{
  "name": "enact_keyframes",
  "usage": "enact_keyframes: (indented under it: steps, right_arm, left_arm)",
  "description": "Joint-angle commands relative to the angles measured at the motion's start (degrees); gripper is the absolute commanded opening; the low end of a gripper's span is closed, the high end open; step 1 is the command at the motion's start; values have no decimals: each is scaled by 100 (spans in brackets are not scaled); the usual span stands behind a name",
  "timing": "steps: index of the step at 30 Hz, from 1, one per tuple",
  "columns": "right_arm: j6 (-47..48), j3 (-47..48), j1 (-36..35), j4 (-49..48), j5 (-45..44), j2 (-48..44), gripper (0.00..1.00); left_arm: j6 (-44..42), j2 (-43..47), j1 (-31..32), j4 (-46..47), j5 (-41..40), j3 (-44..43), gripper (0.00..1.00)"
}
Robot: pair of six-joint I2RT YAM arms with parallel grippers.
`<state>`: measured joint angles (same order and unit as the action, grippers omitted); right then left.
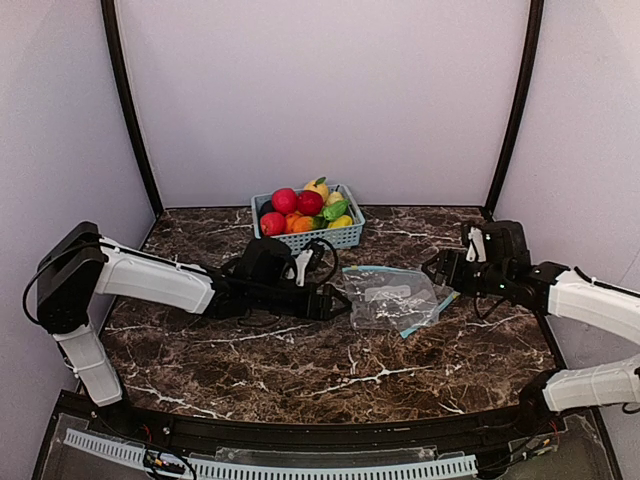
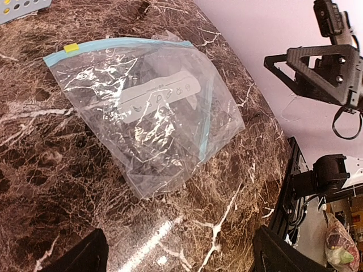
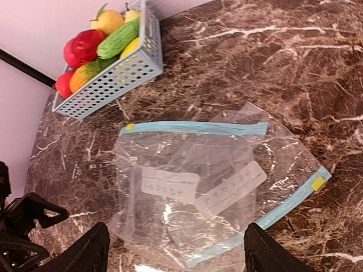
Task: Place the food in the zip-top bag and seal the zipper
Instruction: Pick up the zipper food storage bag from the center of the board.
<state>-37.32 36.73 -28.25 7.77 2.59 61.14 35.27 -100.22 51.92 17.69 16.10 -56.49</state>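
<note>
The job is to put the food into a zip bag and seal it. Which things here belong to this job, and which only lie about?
Job: food; one zip-top bag; its zipper.
Lying about: second bag, overlapping the first; basket, holding the food.

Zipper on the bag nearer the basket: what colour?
The zipper is light blue, with a small yellow tab at one end; right wrist view shows it best.

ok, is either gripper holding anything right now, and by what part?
Nothing is held. The left gripper and the right gripper both stand open and empty; the zip-top bags lie loose on the table between them.
</note>
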Motion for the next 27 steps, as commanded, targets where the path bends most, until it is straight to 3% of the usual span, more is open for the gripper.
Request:
enact_keyframes:
  steps: [1,7,15,17,20,21,23,27]
  right_arm:
    - [183,-344,535,-242,717,462,80]
    - [434,-511,835,-1275,1479,1134,82]
    - [954,-293,978,-1973,2026,2072,66]
    - [1070,-235,980,-2155,2360,2233,53]
    - [1082,-283,971,-2520,3016,2203,15]
    - [1053,-350,963,-2642,3111,2085,9]
    - [1034,-490,922,-2753,3189,1759,0]
    - [1022,-682,758,-2752,3247,1039,0]
  left_arm:
    - [306,370,11,217,12,288,89]
    - [337,777,10,2,-133,530,89]
    - [509,1120,11,-49,-163,718,89]
    - [538,1180,8,-80,-172,740,89]
    - [571,1287,5,-131,-184,746,89]
    - [581,1308,8,-164,-210,737,89]
    - [610,1371,8,-203,-253,701,90]
    - [646,1450,7,-218,-295,588,91]
